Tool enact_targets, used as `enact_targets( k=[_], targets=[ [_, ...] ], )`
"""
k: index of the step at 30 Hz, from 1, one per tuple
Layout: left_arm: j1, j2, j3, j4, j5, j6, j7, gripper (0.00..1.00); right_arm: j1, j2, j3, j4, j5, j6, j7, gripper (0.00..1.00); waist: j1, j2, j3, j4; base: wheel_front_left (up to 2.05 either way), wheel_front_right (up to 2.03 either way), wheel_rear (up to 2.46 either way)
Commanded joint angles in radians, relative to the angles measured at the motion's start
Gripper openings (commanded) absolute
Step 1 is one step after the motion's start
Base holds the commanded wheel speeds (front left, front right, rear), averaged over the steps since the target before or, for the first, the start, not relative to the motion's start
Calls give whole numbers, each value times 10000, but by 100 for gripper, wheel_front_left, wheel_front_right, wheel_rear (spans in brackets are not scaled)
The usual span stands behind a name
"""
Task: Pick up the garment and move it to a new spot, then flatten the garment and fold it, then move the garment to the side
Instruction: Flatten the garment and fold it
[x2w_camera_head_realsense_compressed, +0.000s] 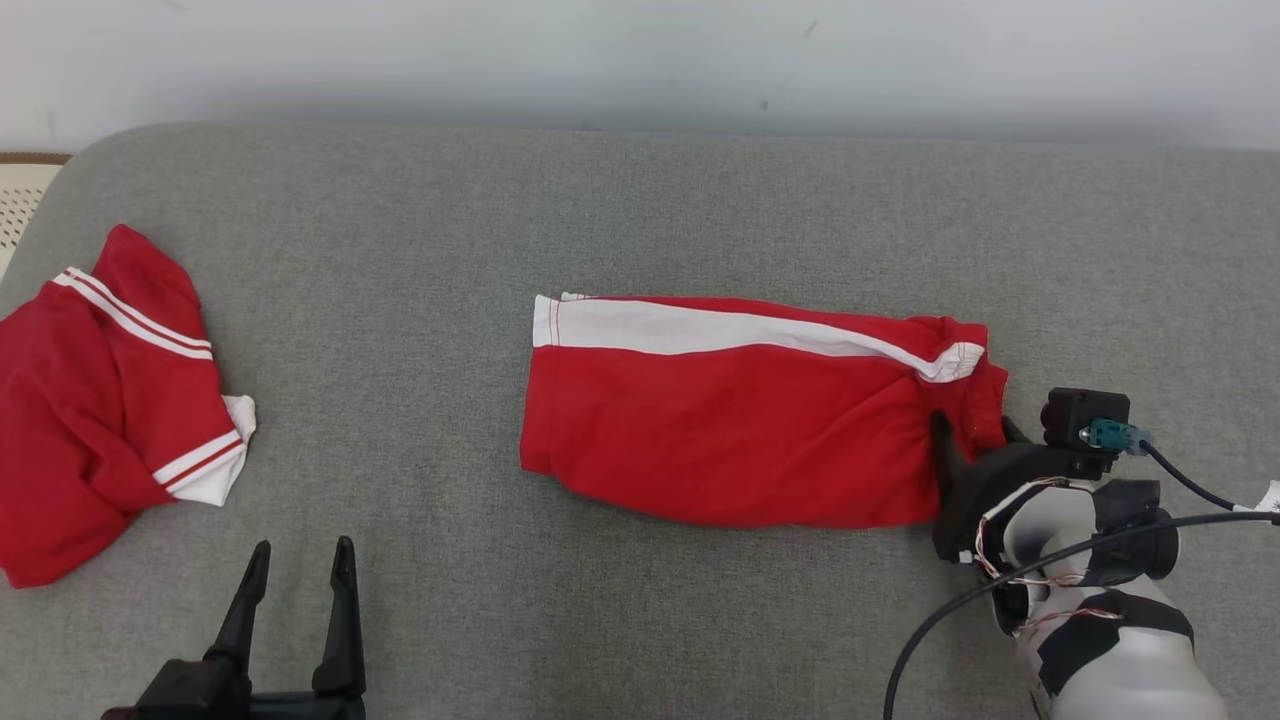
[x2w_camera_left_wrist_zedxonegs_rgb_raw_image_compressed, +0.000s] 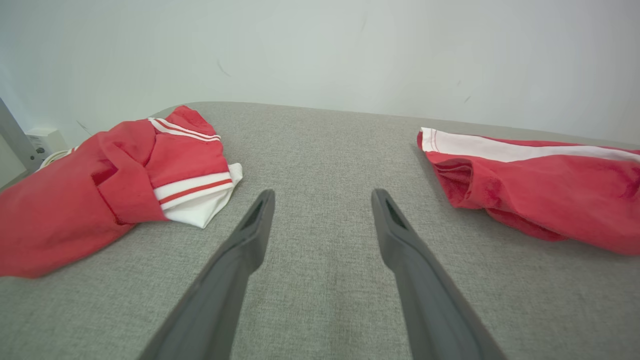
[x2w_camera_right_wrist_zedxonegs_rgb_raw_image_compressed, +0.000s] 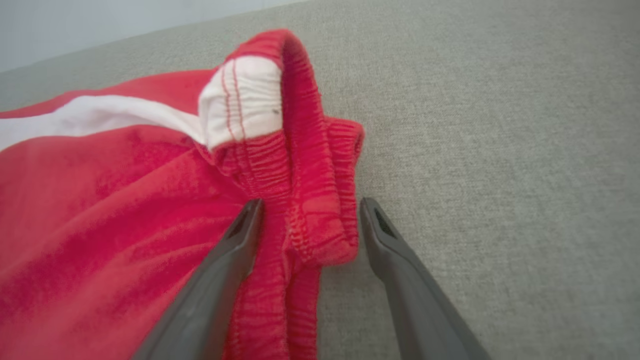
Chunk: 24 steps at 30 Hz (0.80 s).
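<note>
Two red garments, left claw spread, right claw spread astride waistband, perhaps touching.

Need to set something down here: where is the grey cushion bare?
Bare: the grey fabric cushion between the crumpled red-and-white garment and the red white-striped shorts, and behind both. Crowded: the shorts' waistband end, straddled by the right gripper.

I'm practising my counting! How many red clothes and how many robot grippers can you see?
Red clothes: 2, the shorts and the crumpled garment
Grippers: 2, the left gripper and the right gripper
Total: 4
</note>
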Motion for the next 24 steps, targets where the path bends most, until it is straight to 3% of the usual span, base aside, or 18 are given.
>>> enact_targets(
  k=[1, 6, 8, 9, 15, 24],
  targets=[
    [-125, -13, 57, 62, 94, -56, -25, 100, -152, 131, -23, 281, 192, -11, -113, 100, -1, -1, 37, 6, 0, 0, 0],
    [-221, -45, 91, 189, 181, -148, -25, 100, -407, 383, 209, 986, 545, -6, -223, 100, -1, -1, 65, 37, 0, 0, 0],
    [-261, -66, 107, 231, 203, -192, -25, 100, -489, 412, 321, 1164, 695, -5, -371, 8, -1, -1, 53, 65, 0, 0, 0],
    [-262, -76, 118, 258, 197, -210, -25, 100, -520, 428, 399, 1238, 763, -5, -429, 0, -1, -1, 36, 73, 0, 0, 0],
    [-36, -85, 249, 401, 218, -232, -25, 100, -383, 118, 785, 1405, 1229, -6, -968, 0, -1, -1, -328, -29, 0, 0, 0],
    [329, -213, 312, 376, 205, -293, -25, 100, 204, -1152, 1799, 1014, 2083, -11, -1014, 0, -1, -1, -928, -410, 0, 0, 0]
  ],
)
